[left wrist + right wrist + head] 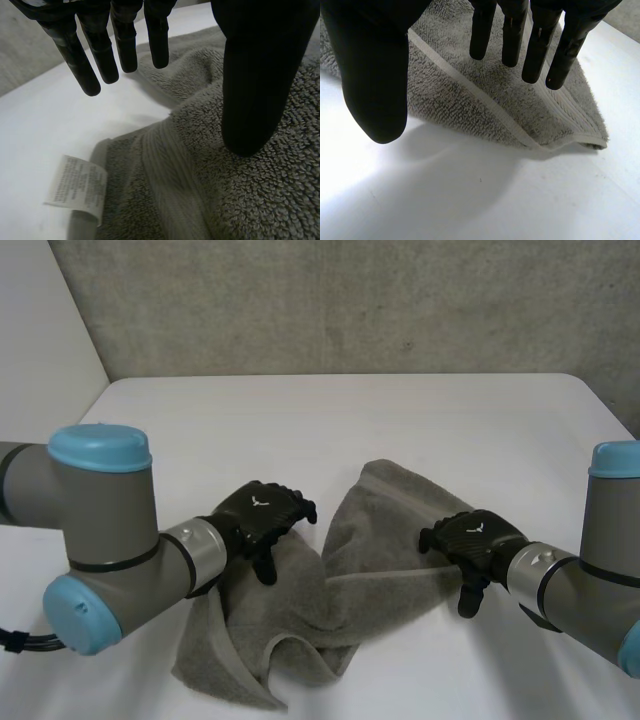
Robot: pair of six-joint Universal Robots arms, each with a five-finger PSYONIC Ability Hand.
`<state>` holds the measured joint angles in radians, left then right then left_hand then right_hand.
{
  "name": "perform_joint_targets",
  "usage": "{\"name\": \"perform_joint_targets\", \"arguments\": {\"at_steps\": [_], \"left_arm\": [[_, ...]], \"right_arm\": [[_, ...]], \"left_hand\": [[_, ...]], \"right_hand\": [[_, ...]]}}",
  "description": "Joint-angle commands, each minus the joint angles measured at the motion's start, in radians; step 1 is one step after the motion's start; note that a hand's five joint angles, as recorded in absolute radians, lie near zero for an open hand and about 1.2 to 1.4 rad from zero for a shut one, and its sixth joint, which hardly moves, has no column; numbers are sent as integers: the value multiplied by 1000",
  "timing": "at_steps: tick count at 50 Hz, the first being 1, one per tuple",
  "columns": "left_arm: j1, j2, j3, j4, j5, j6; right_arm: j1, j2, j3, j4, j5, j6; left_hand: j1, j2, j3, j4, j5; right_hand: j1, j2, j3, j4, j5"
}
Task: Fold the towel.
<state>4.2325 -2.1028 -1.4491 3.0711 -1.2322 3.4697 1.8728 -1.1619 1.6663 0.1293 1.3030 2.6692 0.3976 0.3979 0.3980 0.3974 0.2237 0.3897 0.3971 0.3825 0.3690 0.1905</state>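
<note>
A grey towel lies crumpled and twisted on the white table, between the two arms. My left hand hovers over the towel's left part, its fingers straight and apart from the thumb, holding nothing. Below those fingers the towel shows a hem and a white care label. My right hand is at the towel's right edge. Its fingers are straight above a hemmed corner of the towel, and its thumb stands apart over bare table.
The table's far half and its front right area are bare white surface. A grey concrete wall runs behind the table's far edge. The left arm's elbow fills the near left.
</note>
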Motion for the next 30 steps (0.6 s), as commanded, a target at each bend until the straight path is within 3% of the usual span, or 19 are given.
{"name": "perform_joint_targets", "arguments": {"at_steps": [1,8,15,30], "left_arm": [[0,-65,64,-31,5,3],[0,-94,70,-31,3,3],[-12,-79,69,-31,0,3],[-14,30,69,-20,-15,6]], "right_arm": [[-11,-4,15,-16,1,0],[-11,-4,13,-16,1,0],[-11,-4,3,-33,2,0],[-6,-7,-14,-42,2,3]], "left_hand": [[147,147,147,148,147],[397,397,397,397,397],[998,998,998,999,998],[999,998,998,999,998]], "right_hand": [[-20,-27,-13,1,5],[-17,-24,-10,4,8],[-23,-30,-16,-2,2],[-23,-30,-16,-2,2]]}}
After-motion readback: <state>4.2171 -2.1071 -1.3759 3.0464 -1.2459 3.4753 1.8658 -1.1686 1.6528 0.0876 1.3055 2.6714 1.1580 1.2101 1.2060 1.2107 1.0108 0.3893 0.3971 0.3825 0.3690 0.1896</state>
